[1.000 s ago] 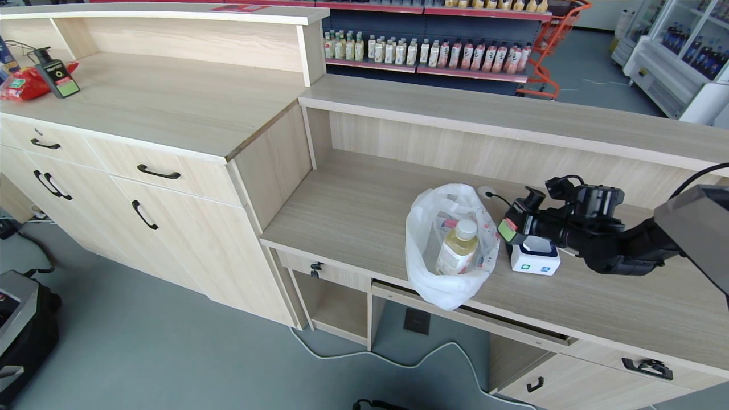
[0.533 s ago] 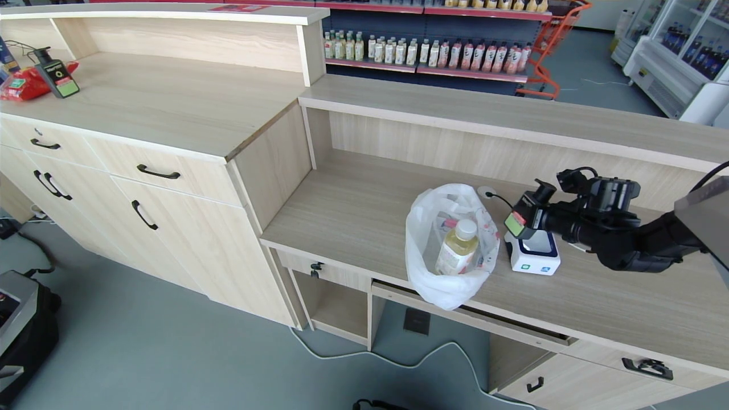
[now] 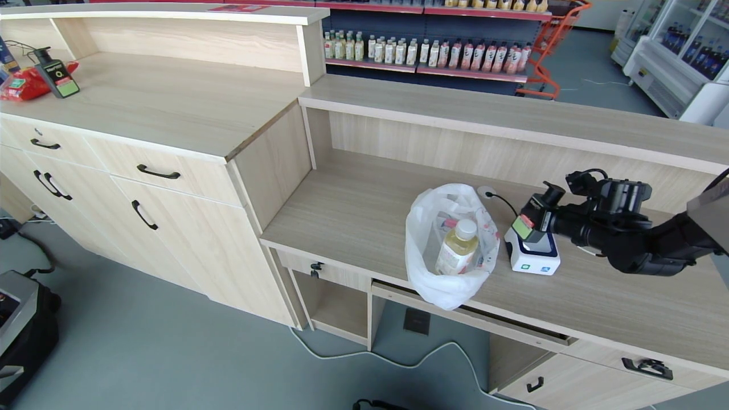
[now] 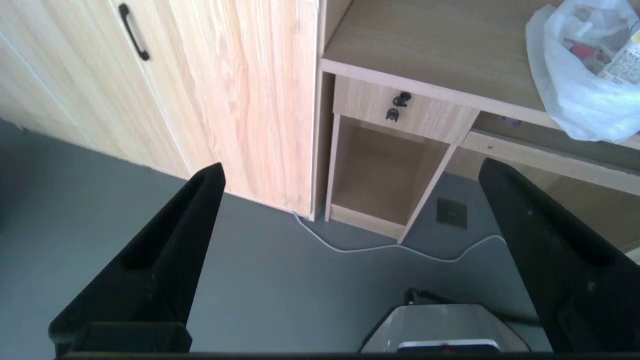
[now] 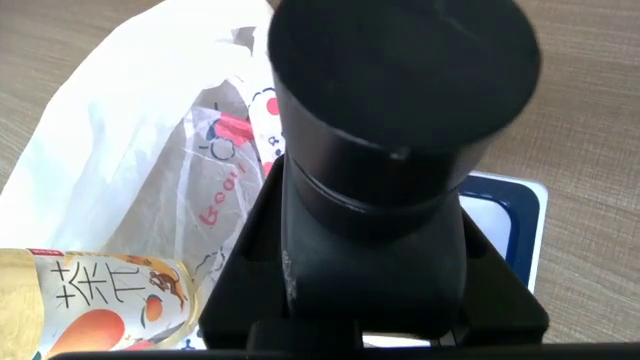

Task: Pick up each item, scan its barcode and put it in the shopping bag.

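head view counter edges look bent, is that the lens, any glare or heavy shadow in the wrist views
Head view: yes, likely wide-angle lens bowing, the counter edges curve near the frame borders; light is even, shadows soft. Right wrist view: the dark scanner blocks the middle; the shopping bag has mild sheen, no harsh glare. Left wrist view: the left pincer is a dark silhouette.

Printed characters on the bottle label [image 5: 100, 295] (only partly visible).

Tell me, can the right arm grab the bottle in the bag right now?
Probably not yet. The right gripper is shut on the handheld scanner, so it has no free grip. The way itself looks free: the bottle stands uncovered in the open shopping bag just beside it.
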Robot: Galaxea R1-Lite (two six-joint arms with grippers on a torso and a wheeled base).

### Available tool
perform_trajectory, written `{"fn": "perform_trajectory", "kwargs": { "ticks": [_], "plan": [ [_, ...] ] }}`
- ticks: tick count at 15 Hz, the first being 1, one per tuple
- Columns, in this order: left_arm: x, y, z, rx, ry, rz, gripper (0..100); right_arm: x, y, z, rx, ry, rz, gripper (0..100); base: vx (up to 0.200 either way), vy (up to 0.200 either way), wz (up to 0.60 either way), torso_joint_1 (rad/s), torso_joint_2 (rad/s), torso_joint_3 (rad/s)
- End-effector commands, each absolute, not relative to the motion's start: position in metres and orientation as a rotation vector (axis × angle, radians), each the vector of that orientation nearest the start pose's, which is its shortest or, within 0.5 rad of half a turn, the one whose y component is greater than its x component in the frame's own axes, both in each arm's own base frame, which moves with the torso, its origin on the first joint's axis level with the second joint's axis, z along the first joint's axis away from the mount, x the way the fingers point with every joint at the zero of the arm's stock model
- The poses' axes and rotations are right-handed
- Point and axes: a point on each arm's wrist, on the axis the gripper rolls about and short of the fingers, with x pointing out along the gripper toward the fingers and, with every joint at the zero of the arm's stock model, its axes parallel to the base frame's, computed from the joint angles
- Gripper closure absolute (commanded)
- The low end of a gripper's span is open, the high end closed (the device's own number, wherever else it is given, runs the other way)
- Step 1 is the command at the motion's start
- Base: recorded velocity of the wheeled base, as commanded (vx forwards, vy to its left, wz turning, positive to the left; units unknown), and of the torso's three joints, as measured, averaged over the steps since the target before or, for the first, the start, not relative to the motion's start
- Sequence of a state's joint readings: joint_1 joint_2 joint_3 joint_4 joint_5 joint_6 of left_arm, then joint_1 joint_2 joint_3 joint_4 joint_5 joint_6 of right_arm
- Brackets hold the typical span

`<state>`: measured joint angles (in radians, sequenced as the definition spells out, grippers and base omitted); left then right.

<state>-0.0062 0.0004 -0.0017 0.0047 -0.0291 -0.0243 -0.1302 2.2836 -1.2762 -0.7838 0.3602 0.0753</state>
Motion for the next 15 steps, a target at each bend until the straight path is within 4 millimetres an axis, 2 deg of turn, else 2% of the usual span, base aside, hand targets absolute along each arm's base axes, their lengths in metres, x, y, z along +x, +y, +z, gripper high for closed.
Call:
{"fn": "perform_trajectory", "kwargs": {
  "ticks": [1,3,5,6,7,8,10,11,12,15],
  "plan": [
    [-0.023,-0.001,0.075,-0.025,0.004,-0.035,0,0.446,-0.051,0.098,0.132,0.229,0.219,100,0.000,0.000,0.00,0.000,0.00,0.000],
    [-0.023,-0.001,0.075,-0.025,0.004,-0.035,0,0.429,-0.045,0.123,0.115,0.192,0.240,100,0.000,0.000,0.00,0.000,0.00,0.000],
    [-0.023,-0.001,0.075,-0.025,0.004,-0.035,0,0.392,-0.040,0.157,-0.046,0.107,0.280,100,0.000,0.000,0.00,0.000,0.00,0.000],
    [-0.023,-0.001,0.075,-0.025,0.004,-0.035,0,0.379,-0.039,0.163,-0.099,0.093,0.287,100,0.000,0.000,0.00,0.000,0.00,0.000],
    [-0.023,-0.001,0.075,-0.025,0.004,-0.035,0,0.344,-0.041,0.167,-0.247,0.055,0.273,100,0.000,0.000,0.00,0.000,0.00,0.000],
    [-0.023,-0.001,0.075,-0.025,0.004,-0.035,0,0.328,-0.041,0.164,-0.313,0.034,0.267,100,0.000,0.000,0.00,0.000,0.00,0.000],
    [-0.023,-0.001,0.075,-0.025,0.004,-0.035,0,0.283,-0.036,0.141,-0.452,-0.031,0.250,100,0.000,0.000,0.00,0.000,0.00,0.000],
    [-0.023,-0.001,0.075,-0.025,0.004,-0.035,0,0.275,-0.035,0.137,-0.499,-0.057,0.246,100,0.000,0.000,0.00,0.000,0.00,0.000],
    [-0.023,-0.001,0.075,-0.025,0.004,-0.035,0,0.275,-0.035,0.137,-0.520,-0.062,0.244,100,0.000,0.000,0.00,0.000,0.00,0.000],
    [-0.023,-0.001,0.075,-0.025,0.004,-0.035,0,0.272,-0.047,0.138,-0.726,-0.070,0.195,100,0.000,0.000,0.00,0.000,0.00,0.000]
  ]
}}
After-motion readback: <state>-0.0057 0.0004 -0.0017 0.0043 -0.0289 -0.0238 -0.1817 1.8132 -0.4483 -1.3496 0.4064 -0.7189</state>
